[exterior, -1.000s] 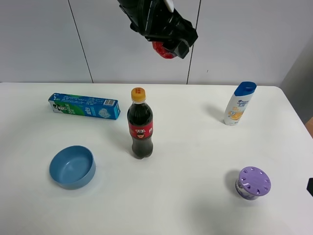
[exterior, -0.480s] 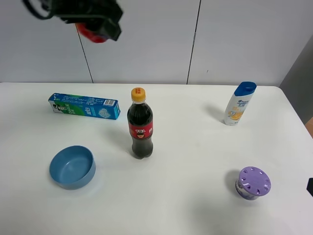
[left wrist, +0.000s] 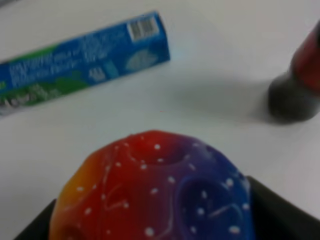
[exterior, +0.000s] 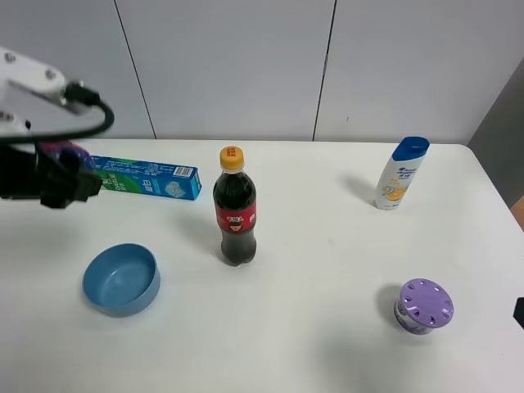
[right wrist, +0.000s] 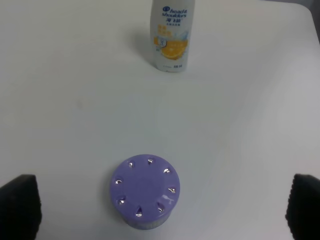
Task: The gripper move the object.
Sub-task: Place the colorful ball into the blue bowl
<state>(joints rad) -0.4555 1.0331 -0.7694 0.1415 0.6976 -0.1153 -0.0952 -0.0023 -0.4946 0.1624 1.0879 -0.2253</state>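
Where the high camera looks down, my left claw (exterior: 59,175) hangs near the desk's (exterior: 327,270) left edge, pinching the ball (exterior: 64,152) just beside the box (exterior: 143,178). Open desk lies between bowl (exterior: 120,278) and bottle (exterior: 235,209). Only a purple-pink sliver of ball shows there. My left wrist view shows it red, orange and purple, dimpled, white-speckled, cut off below. In my right wrist view, the right claw (right wrist: 161,207) stands spread wide over the jar (right wrist: 145,190).

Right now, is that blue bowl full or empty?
Empty: the blue bowl shows only its bare blue inside, seen from above.
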